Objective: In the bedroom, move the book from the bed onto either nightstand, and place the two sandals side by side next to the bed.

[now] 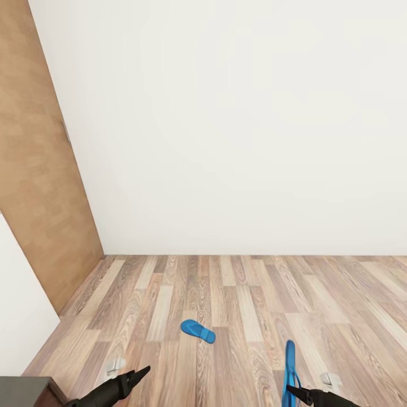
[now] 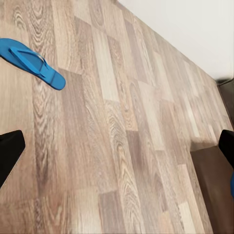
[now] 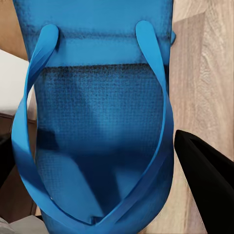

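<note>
Gripping one blue sandal (image 1: 289, 370) on edge, your right fingers (image 1: 294, 390) hold it; your left fingers (image 1: 137, 375) gape wide, the other sandal (image 1: 198, 331) on the floor (image 1: 237, 294) ahead of them.

Bright blue sandals (image 1: 198, 331) lie against a brown wood-plank floor (image 1: 237, 305), white wall (image 1: 237, 124) and black claw (image 1: 295, 391).

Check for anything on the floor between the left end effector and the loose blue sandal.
Nothing visible: bare wood-plank floor lies between the left end effector and the flat blue sandal. The right end effector holds the other blue sandal.
</note>
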